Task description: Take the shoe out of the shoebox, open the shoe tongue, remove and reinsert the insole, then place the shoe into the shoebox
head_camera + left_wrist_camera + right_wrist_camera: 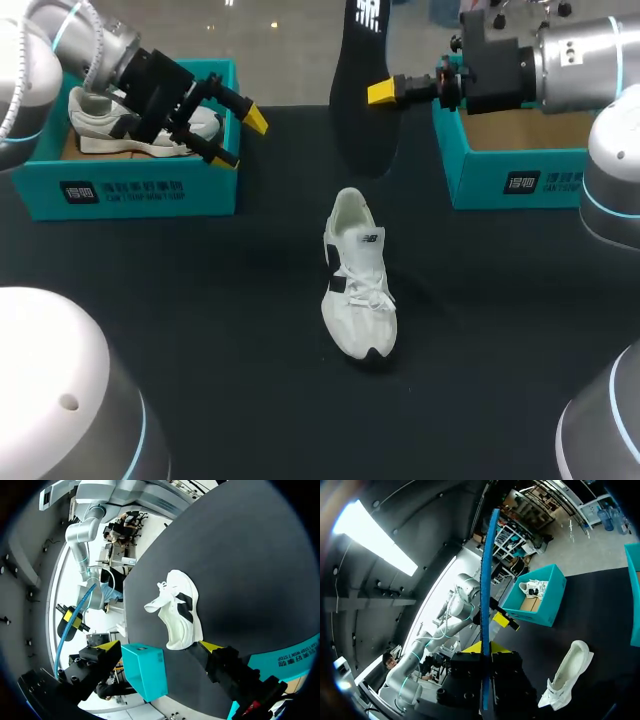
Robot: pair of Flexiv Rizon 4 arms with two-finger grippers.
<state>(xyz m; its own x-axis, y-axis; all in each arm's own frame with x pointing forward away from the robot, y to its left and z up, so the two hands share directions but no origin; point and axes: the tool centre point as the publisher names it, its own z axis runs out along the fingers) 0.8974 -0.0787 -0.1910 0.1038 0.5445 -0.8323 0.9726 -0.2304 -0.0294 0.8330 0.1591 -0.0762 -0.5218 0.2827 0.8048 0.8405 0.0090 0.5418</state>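
Desk (pixel 200 330) in black, two teal boxes along its far side: left shoebox (pixel 130 190) with a second sneaker (pixel 110 125) inside, right shoebox (pixel 510 165) opposite. Left pincer (pixel 240 138) over the left shoebox's inner end, fingers spread wide, holding nothing. Right pincer (pixel 385 92) level above the desk, clamped on the black insole (pixel 355 130); stands upright, long axis vertical. White shoe (pixel 360 280) alone mid-desk, sole down, well apart from both boxes; runs far to near, toe toward the near edge, heel toward the insole.
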